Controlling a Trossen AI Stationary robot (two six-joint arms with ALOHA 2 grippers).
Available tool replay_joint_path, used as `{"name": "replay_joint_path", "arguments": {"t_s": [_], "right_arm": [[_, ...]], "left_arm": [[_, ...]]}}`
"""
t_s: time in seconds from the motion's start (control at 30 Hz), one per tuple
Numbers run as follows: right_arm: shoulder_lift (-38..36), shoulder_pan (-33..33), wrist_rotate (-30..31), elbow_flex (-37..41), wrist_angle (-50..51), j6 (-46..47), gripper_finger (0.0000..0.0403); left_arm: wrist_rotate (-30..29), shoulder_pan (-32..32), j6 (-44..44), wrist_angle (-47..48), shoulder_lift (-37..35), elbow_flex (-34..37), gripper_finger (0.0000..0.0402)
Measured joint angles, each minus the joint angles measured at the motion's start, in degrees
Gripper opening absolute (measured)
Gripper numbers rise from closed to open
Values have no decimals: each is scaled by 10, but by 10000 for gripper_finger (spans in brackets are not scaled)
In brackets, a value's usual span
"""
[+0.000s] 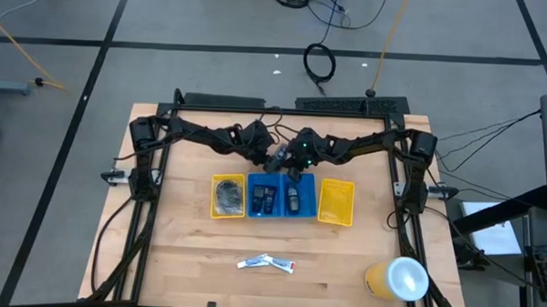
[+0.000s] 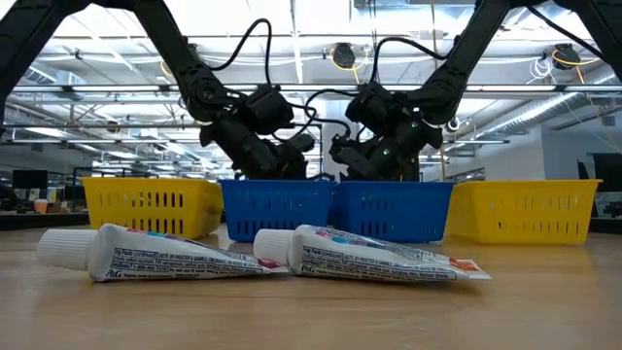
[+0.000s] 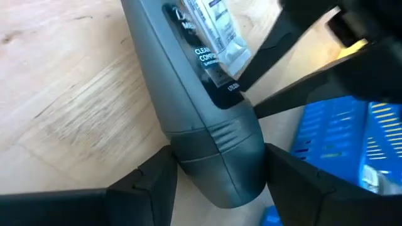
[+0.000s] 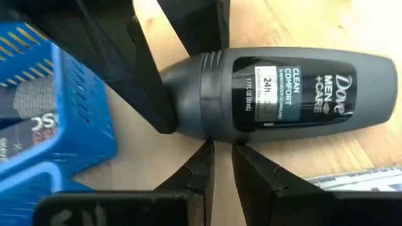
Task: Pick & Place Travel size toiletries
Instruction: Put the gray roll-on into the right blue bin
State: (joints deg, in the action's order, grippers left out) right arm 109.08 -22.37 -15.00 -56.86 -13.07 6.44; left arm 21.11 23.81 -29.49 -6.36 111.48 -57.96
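I have the left hand spread around the cap end of a dark deodorant bottle behind the blue trays. My right hand hangs beside it, fingers nearly together, empty. Two white tubes lie on the wooden counter.

Two tubes before tray row

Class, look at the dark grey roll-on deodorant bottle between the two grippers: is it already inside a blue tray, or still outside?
Outside. The dark grey roll-on deodorant bottle shows bare wooden tabletop behind it, with the blue slotted plastic tray off to one side.
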Motion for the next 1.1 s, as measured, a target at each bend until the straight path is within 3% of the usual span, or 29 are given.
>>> {"name": "replay_joint_path", "arguments": {"t_s": [0.2,0.37,0.73,0.8,0.83,0.9,1.1], "right_arm": [[-4,0,1,0,-16,4,50],[-5,0,1,0,-18,10,50],[-6,0,0,0,-12,19,50],[-7,0,3,0,-7,19,50],[-7,-1,-1,0,-6,19,50],[-7,0,-3,0,-3,19,50],[-10,0,-5,0,3,19,50]], "left_arm": [[-21,1,14,45,-2,-1,196],[-26,2,12,48,-3,-1,152],[-33,2,39,52,-2,1,129],[-41,2,49,56,-7,1,103],[-51,1,51,59,-9,2,53],[-62,2,50,71,-17,4,9],[-76,2,59,85,-42,3,3]]}}
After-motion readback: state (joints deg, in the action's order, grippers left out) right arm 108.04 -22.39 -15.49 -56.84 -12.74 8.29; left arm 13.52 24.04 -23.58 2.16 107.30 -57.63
